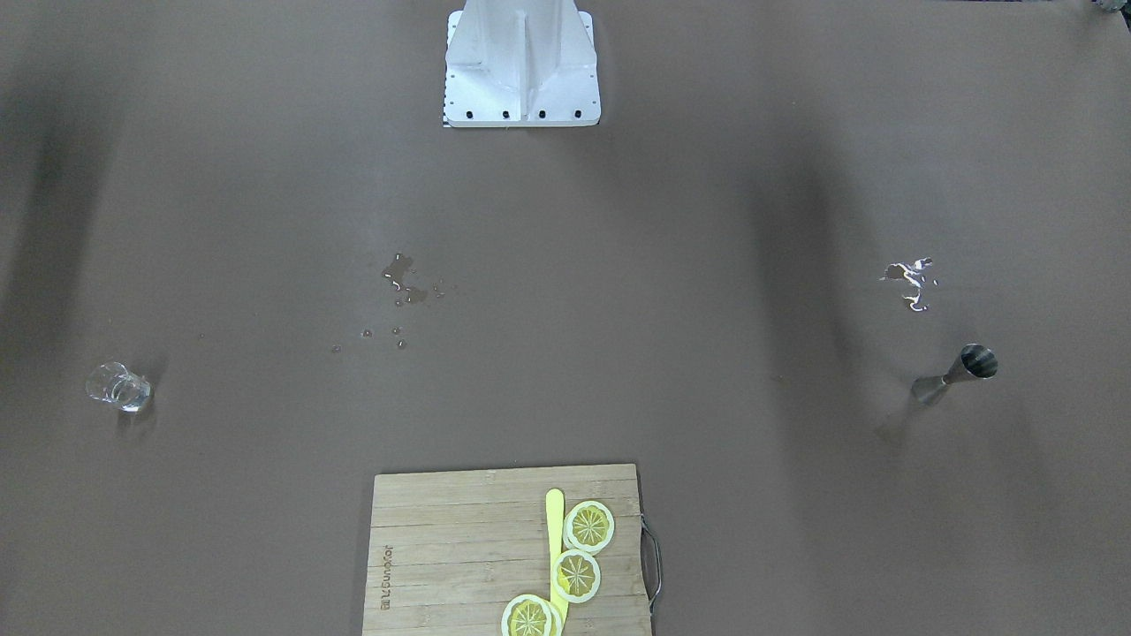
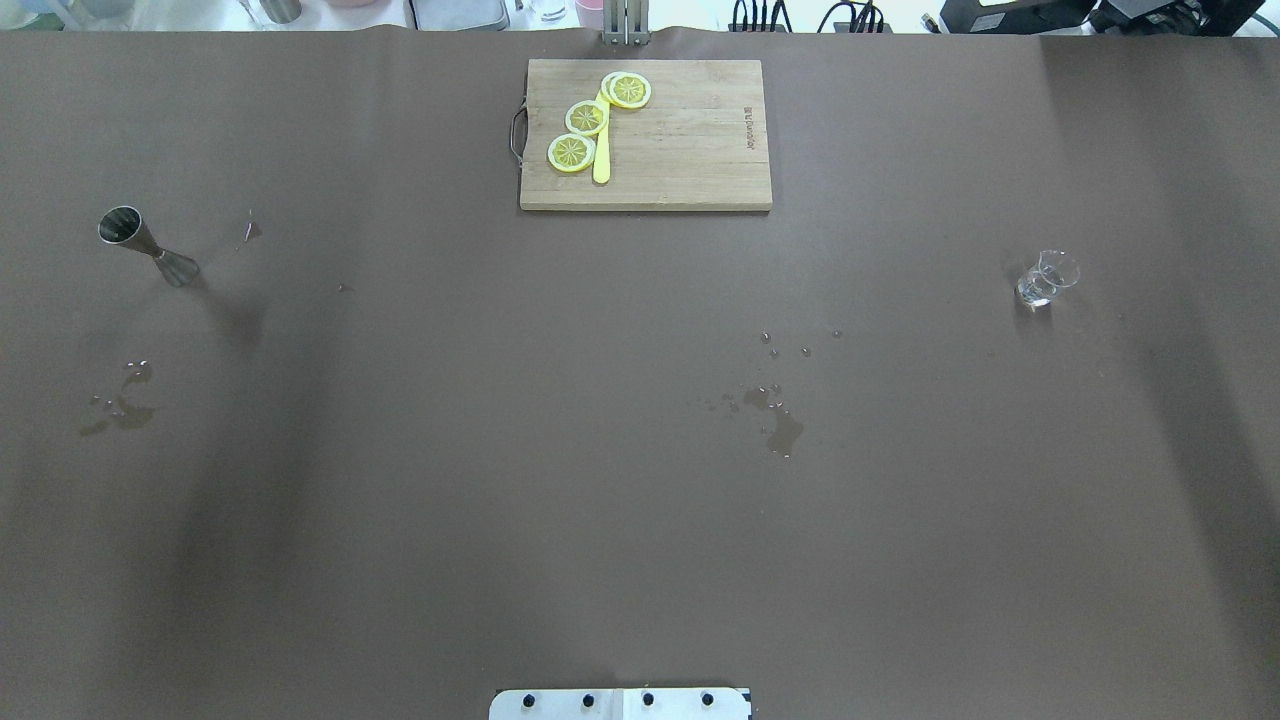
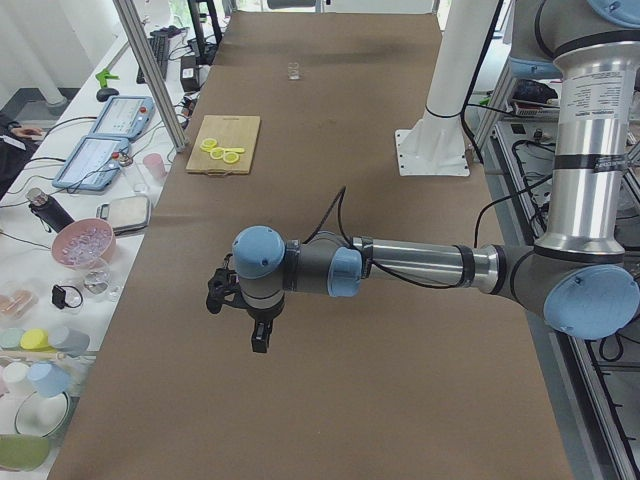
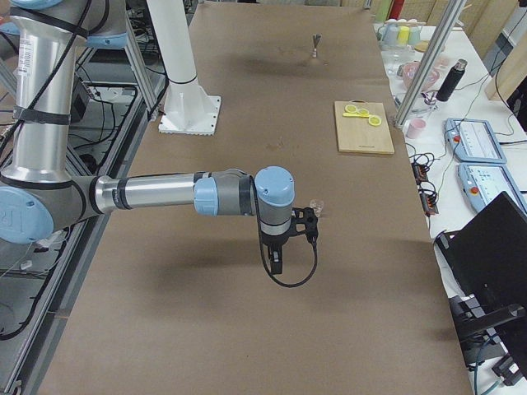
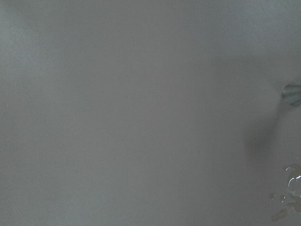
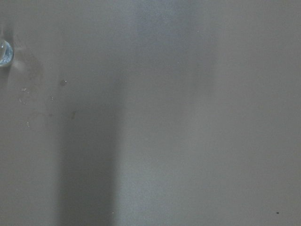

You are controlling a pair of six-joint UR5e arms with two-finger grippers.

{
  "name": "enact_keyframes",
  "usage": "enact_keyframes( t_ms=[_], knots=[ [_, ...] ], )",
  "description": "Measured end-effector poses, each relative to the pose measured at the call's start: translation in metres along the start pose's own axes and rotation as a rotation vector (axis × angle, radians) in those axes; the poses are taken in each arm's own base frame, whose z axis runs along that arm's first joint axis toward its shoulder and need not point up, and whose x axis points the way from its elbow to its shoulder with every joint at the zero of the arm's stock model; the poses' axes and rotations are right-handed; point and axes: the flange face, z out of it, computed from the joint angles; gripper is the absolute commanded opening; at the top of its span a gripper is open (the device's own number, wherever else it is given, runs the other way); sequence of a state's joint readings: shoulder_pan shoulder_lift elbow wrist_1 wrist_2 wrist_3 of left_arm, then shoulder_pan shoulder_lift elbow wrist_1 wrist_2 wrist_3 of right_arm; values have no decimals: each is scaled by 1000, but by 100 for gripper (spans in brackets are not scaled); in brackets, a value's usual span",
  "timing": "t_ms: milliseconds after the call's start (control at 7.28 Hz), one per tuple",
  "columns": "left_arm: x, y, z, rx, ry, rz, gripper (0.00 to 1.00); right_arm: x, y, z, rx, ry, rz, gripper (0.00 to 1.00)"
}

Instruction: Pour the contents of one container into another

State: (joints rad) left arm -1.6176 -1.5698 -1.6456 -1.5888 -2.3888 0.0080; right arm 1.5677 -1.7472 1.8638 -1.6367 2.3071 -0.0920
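A steel jigger (image 1: 959, 373) stands upright on the brown table, at the far left of the overhead view (image 2: 148, 246); its rim shows at the edge of the left wrist view (image 5: 292, 94). A small clear glass (image 1: 119, 387) stands at the opposite end (image 2: 1045, 278) and appears at the right wrist view's left edge (image 6: 3, 52). My left gripper (image 3: 258, 338) hangs above the table in the exterior left view. My right gripper (image 4: 276, 262) hangs above the table in the exterior right view. Neither shows in any other view, and though both are empty, I cannot tell whether they are open or closed.
A wooden cutting board (image 2: 690, 150) with lemon slices (image 2: 586, 117) and a yellow knife (image 2: 601, 160) lies at the far middle edge. Wet spills (image 2: 120, 405) mark the table near the middle (image 2: 778, 420) and by the jigger. The robot's base (image 1: 521, 66) is white.
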Motion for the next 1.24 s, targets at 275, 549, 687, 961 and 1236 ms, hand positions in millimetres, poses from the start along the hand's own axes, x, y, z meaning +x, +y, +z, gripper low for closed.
enact_keyframes(
  t_ms=[275,549,687,961,1236],
  knots=[
    [7,-10,-7,15,0,-43,98,0,0,0,1,0,-1,100],
    [22,-31,-21,52,0,-129,97,0,0,0,1,0,-1,100],
    [30,-41,-27,79,4,-176,97,0,0,0,1,0,0,100],
    [46,-56,-35,131,-4,-237,97,1,1,2,-3,0,3,100],
    [71,-76,-36,170,-41,-249,97,1,0,1,-2,0,0,100]
  ],
)
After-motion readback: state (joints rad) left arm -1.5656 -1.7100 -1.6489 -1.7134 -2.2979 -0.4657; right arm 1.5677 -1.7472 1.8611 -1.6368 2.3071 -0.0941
